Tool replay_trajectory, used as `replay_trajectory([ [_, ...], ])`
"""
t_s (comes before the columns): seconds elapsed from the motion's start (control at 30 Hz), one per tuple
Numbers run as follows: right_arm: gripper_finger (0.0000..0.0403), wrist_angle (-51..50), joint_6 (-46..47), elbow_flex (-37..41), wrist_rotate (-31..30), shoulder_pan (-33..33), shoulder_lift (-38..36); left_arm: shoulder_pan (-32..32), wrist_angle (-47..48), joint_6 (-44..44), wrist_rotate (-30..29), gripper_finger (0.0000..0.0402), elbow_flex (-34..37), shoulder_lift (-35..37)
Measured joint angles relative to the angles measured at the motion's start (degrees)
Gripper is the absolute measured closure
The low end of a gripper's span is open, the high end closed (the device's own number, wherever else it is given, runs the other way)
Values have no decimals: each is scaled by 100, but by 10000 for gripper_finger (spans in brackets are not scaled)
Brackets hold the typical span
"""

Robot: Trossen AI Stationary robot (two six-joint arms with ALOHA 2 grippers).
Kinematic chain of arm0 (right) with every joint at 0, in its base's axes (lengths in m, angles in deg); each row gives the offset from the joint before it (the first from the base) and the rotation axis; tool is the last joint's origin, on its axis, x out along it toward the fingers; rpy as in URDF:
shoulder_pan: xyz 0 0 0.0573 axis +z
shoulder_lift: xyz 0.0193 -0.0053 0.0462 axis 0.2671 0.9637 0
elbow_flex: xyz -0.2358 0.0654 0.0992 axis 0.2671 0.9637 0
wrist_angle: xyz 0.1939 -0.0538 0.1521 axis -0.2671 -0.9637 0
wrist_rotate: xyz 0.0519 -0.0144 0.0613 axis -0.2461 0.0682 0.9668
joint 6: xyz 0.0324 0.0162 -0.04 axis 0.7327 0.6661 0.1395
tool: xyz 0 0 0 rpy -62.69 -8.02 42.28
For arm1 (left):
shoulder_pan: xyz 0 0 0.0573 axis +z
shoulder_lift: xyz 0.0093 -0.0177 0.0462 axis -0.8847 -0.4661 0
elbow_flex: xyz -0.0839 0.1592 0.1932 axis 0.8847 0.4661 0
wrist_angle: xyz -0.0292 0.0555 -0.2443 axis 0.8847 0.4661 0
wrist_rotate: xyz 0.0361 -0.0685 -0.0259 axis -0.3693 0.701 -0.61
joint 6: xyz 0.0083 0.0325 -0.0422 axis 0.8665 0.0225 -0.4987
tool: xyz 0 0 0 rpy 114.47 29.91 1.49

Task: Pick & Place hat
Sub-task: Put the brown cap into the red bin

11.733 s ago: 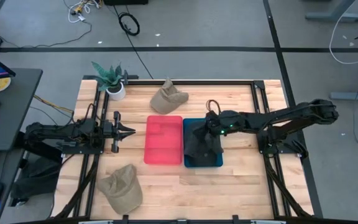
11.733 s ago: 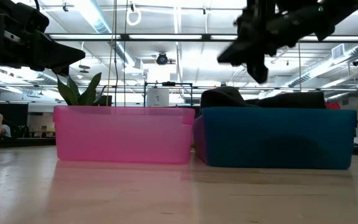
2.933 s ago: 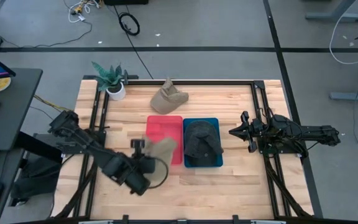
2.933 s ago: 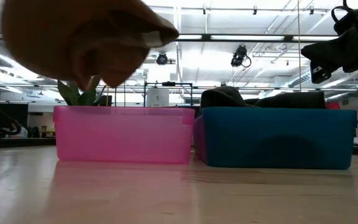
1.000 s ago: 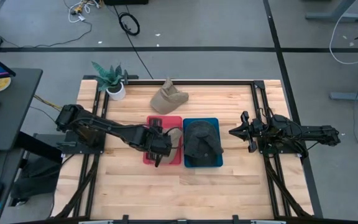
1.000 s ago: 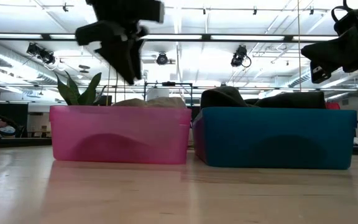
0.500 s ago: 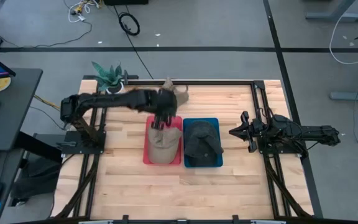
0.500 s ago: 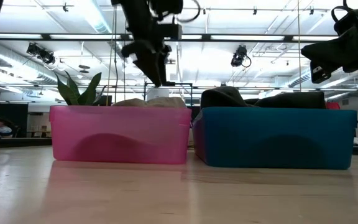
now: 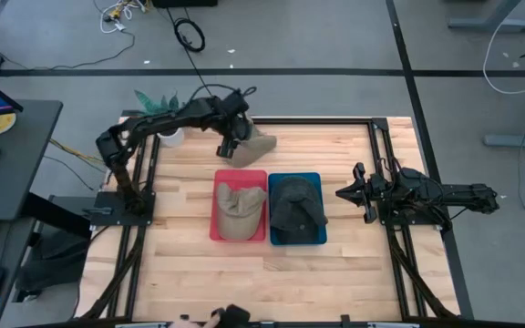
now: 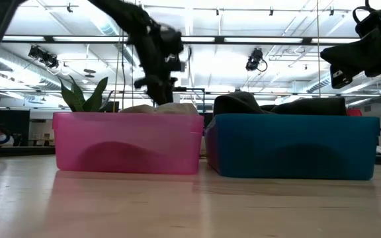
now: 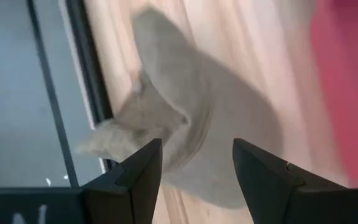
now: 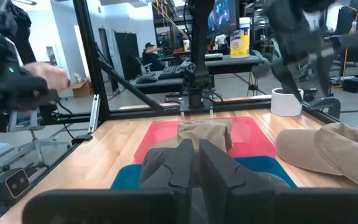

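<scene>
Bare wood along the near table [image 9: 244,273] edge (bins [image 9: 241,206] mid-table).

Two plastic bins are sitting side by side, touching, at the middle of the wooden slatted table [image 9: 335,264]: the pink rectangular bin [image 9: 219,228] on the left, the blue rectangular bin [image 9: 317,239] on the right. A tan cloth cap [image 9: 241,211] is lying in the pink bin, and a dark cloth cap [image 9: 295,208] is lying in the blue one. Behind the pink bin, near the table's far edge, a second tan cap [image 9: 255,146] is lying on the table. The left gripper [image 9: 227,146] is hanging just beside it, on its left. A potted green plant in a white pot [image 9: 160,114] is standing at the far left corner. The right gripper [image 9: 343,193] is sitting right of the blue bin, well apart from it.
</scene>
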Motion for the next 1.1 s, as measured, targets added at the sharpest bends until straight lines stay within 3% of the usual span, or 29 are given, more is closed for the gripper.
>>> replay_trajectory([
  [0.43,372,0,1,0,1,-2,0,410,-121,557,95,200,-539,-1175],
  [0.7,372,0,-1,0,0,0,0,440,864,424,178,213,-1060,-1773],
  [0.83,372,0,-1,0,1,-1,0,438,900,307,108,257,-1117,-1872],
  [1.0,372,-2,0,0,1,-1,0,432,853,155,-10,380,-1104,-1785],
  [1.1,372,-2,-1,0,1,-2,0,417,848,-331,-316,392,-1139,-1710],
])
